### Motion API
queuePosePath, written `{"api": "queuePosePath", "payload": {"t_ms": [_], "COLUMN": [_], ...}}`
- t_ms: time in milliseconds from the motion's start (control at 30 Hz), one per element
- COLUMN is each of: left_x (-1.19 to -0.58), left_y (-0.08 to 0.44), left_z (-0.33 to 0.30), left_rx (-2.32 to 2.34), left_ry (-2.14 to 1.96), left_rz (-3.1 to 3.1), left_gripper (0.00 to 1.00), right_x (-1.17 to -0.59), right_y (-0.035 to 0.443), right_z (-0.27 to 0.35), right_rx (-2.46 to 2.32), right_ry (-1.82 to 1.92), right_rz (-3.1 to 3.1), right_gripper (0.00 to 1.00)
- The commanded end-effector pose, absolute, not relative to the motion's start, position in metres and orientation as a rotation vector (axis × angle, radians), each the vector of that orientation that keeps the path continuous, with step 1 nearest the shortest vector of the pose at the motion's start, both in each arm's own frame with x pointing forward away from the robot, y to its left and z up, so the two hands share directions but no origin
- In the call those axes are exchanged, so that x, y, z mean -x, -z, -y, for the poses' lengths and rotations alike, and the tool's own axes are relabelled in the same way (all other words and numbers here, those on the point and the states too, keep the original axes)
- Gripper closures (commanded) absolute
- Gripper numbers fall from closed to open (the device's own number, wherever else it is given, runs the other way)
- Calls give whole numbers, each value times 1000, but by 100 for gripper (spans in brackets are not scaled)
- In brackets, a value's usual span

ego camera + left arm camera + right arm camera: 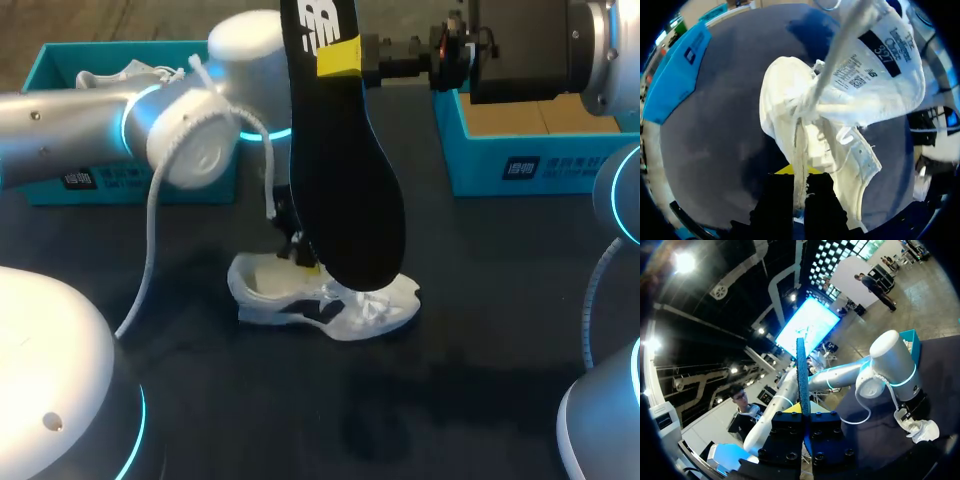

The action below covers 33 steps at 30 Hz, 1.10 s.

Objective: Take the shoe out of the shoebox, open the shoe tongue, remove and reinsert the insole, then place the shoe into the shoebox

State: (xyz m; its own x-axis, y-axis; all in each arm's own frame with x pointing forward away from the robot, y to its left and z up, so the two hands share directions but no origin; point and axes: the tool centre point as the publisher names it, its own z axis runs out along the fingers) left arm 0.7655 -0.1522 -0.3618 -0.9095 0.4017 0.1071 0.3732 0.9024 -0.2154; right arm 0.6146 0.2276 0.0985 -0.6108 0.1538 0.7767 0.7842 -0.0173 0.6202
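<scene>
In the left wrist view, the left gripper (799,176) is seen clenched on the shoe (805,130). A thin white edge of the upper is pinched between the two dark fingers. Only a sliver of yellow tip is exposed, and which part of the rim is held cannot be made out there. The tongue (880,65) is raised away from the opening, with its printed label turned toward the camera. A blurred white cord (840,40) crosses in front of it; whether it is a lace or a cable cannot be told.

In the head view, the left gripper (297,250) is placed at the front of the opening of the shoe (330,300), which lies on the dark table (480,340). The shoe's middle is covered by the insole (345,170).

The right gripper (804,414) is closed on the insole (802,370), which shows in its own view only edge-on, as a narrow blue strip standing up between the fingers. The insole's black face and full outline are given by the head view alone. There it hangs from the right gripper (340,57) near its upper end, and its lower end is well above the shoe, only overlapping it in the picture.

The shoe (922,431) appears small and far off in the right wrist view, below the left arm (890,365).

A teal shoebox (60,190) stands behind the left arm, largely hidden by it. A second shoebox (540,165) stands at the far right, cut off by the right arm.
</scene>
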Motion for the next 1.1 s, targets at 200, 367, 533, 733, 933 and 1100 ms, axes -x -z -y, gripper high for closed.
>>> {"api": "queuePosePath", "payload": {"t_ms": [200, 367, 533, 733, 933, 1100], "left_x": [-787, -788, -788, -787, -787, -787], "left_y": [343, 339, 333, 323, 323, 323], "left_z": [165, 170, 177, 184, 184, 184], "left_rx": [1026, 1309, 1581, 1765, 1765, 1765], "left_ry": [-128, -53, -24, -18, -18, -18], "left_rz": [2589, 2354, 2163, 2001, 2001, 2001], "left_gripper": [100, 100, 100, 100, 100, 100], "right_x": [-616, -616, -616, -616, -616, -616], "right_y": [-98, -98, -98, -98, -98, -98], "right_z": [-232, -232, -232, -232, -232, -232], "right_rx": [978, 978, 978, 978, 978, 978], "right_ry": [1672, 1672, 1672, 1672, 1672, 1672], "right_rz": [1770, 1770, 1770, 1770, 1770, 1770], "right_gripper": [100, 100, 100, 100, 100, 100]}}
